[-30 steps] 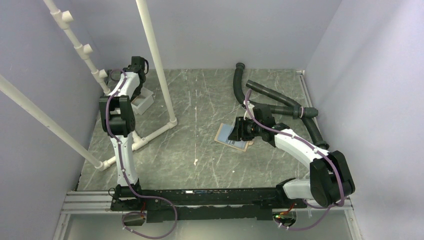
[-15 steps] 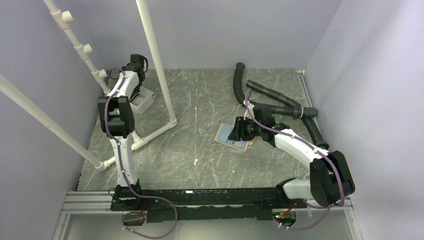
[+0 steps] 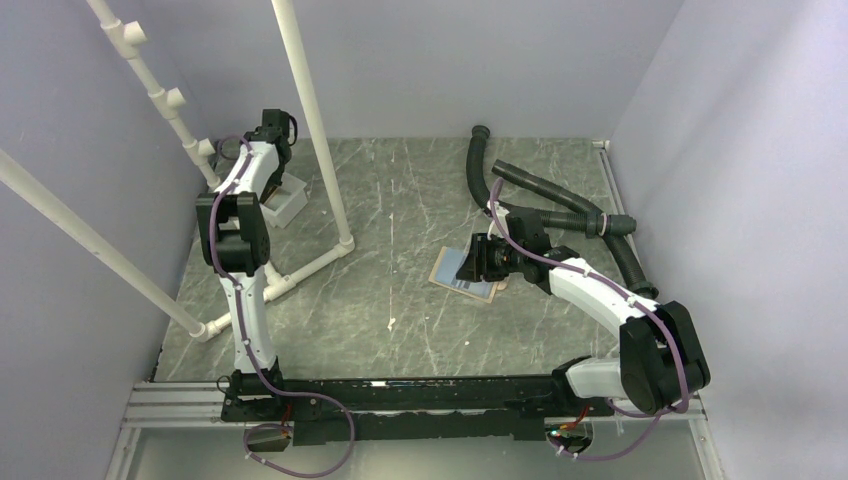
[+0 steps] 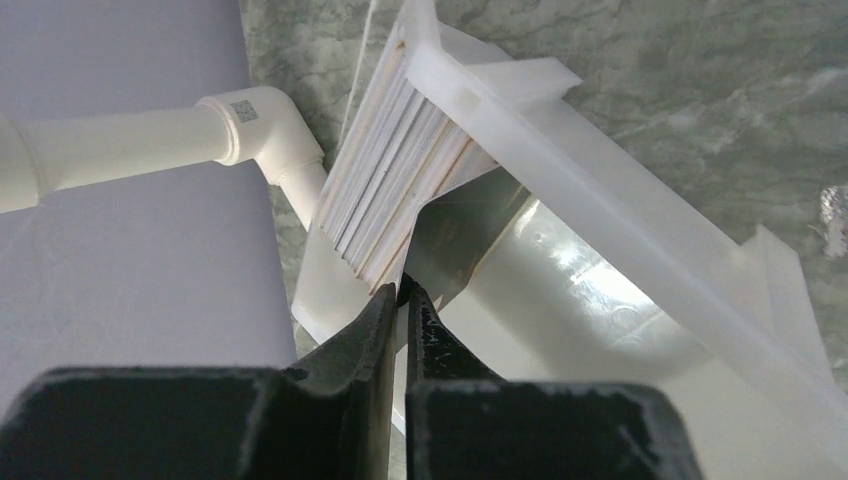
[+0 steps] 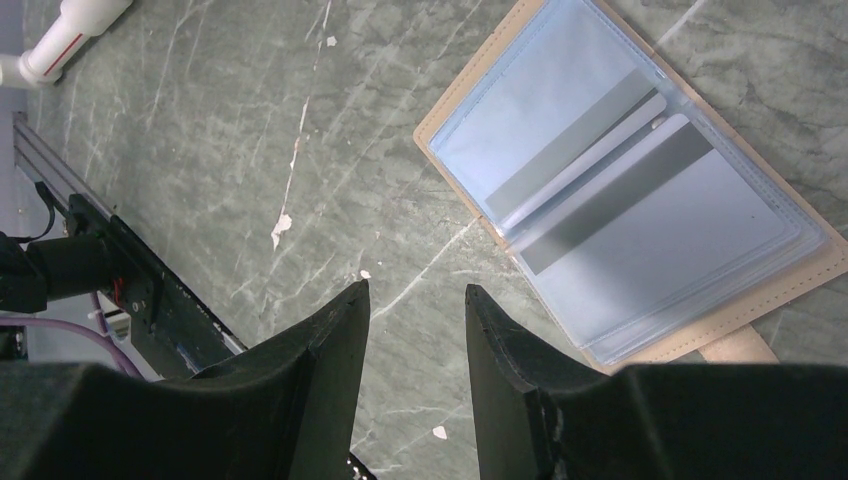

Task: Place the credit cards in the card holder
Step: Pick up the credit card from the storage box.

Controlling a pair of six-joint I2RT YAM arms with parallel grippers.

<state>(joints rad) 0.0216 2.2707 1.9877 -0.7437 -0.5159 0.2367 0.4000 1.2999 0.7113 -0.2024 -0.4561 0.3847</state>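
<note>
A stack of credit cards (image 4: 390,190) stands on edge in a white tray (image 4: 600,200) at the far left of the table. My left gripper (image 4: 402,288) reaches down into that tray (image 3: 288,207). Its fingers are pressed almost together on the lower corner of the card at the end of the stack. The card holder (image 5: 790,262) lies open on the table's middle (image 3: 447,266), pale blue inside, with two cards (image 5: 600,130) tucked in its pockets. My right gripper (image 5: 415,290) hangs open just above the table beside the holder's left edge, holding nothing.
A white pipe frame (image 3: 312,130) stands beside the tray, with an elbow joint (image 4: 260,120) close to the cards. Black hoses (image 3: 560,200) lie behind the right arm. The purple wall runs along the left, and a black rail (image 3: 400,395) runs along the near edge.
The left gripper's fingers have closed onto the end card of the stack. The right arm and the card holder have not moved.
</note>
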